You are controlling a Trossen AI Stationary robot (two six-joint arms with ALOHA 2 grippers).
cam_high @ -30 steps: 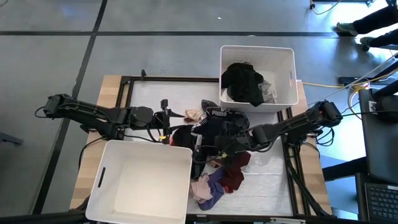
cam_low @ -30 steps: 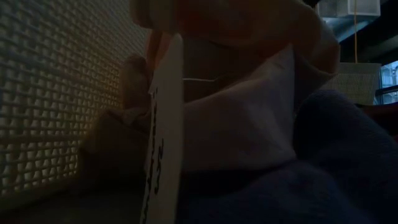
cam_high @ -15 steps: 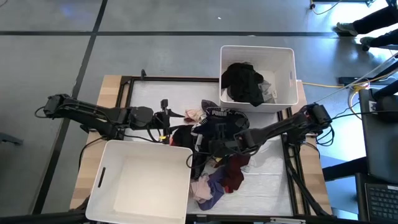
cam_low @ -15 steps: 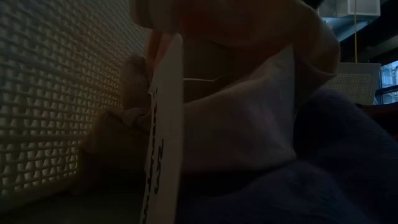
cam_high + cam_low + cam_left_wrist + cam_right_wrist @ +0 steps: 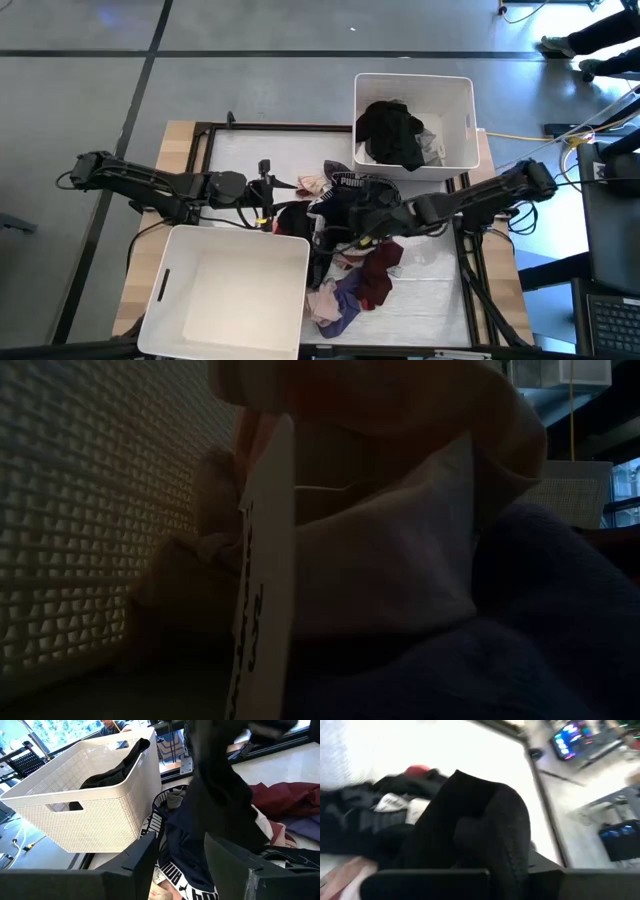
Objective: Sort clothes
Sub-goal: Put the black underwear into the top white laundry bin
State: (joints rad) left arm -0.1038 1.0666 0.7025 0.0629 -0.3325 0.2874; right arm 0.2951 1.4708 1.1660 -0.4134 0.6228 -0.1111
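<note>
On the table, seen from above, the clothes pile [image 5: 345,245] lies in the middle: black garments on top, one with a white-lettered waistband, a maroon piece [image 5: 380,275] toward the near edge, and purple and pink pieces beside the near bin. The right gripper [image 5: 368,222] sits over the pile with its jaws clamped together on a black garment [image 5: 350,215]. The left gripper [image 5: 270,190] rests at the pile's left edge, jaws apart and holding nothing. The far white bin [image 5: 465,110] stands at the table's back right and holds a black garment plus a bit of grey fabric. The near white bin [image 5: 225,295] at the front left shows only its bare floor.

In the low view, pale pink fabric [image 5: 400,550] with a white tag [image 5: 262,580] fills most of the frame, dark blue-purple fabric [image 5: 520,630] lies in front of it, and the near bin's woven wall [image 5: 70,510] stands to one side.

In the left wrist view, the left fingers [image 5: 145,855] stand apart around nothing, with a black garment hanging just ahead [image 5: 220,795], the black waistband piece [image 5: 175,870] under it, maroon cloth [image 5: 285,800] beyond, and the far bin [image 5: 90,795] holding black fabric.

In the right wrist view, black ribbed fabric [image 5: 480,820] bulges between the gripper's closed fingers, above the dark pile.
</note>
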